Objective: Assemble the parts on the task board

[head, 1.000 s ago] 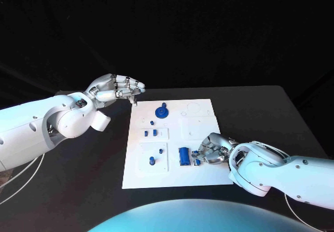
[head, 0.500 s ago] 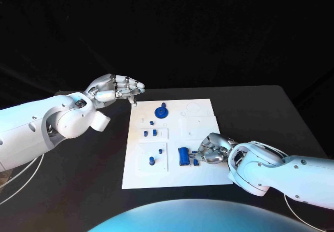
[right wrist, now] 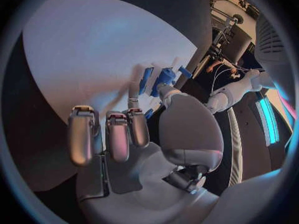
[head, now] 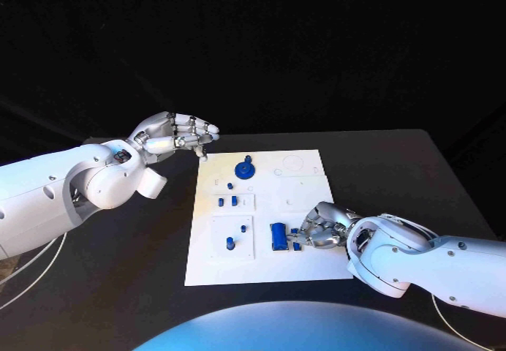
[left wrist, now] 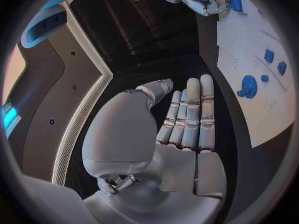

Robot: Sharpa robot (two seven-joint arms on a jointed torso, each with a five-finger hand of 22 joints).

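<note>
While the right robot hand works low on the board, the scene reads like this:

Task board: the task board (head: 306,256) lies flat mid-worktop (head: 401,168), so both arms can reach it

Right robot hand: the right robot hand (head: 322,228) is curled down at the board's near right side, fingers bunched just beside a long blue block (head: 277,235); a small blue part (right wrist: 166,76) sits at its fingertips, but whether it is pinched or only touched I cannot tell

Left robot hand: the left robot hand (head: 174,134) hovers off the board's far left corner, fingers nearly straight, holding nothing, probably parked clear of the work

Round part: a blue disc with a knob (head: 245,170) sits near the board's far edge

Recessed panels: one narrow oblong panel (head: 235,202) holds two small blue pieces; the larger panel (head: 232,238) nearer the robot holds two more, upright like pegs

Judgement: assembly looks partly done, with the pieces by the right hand likely next to be seated
</note>
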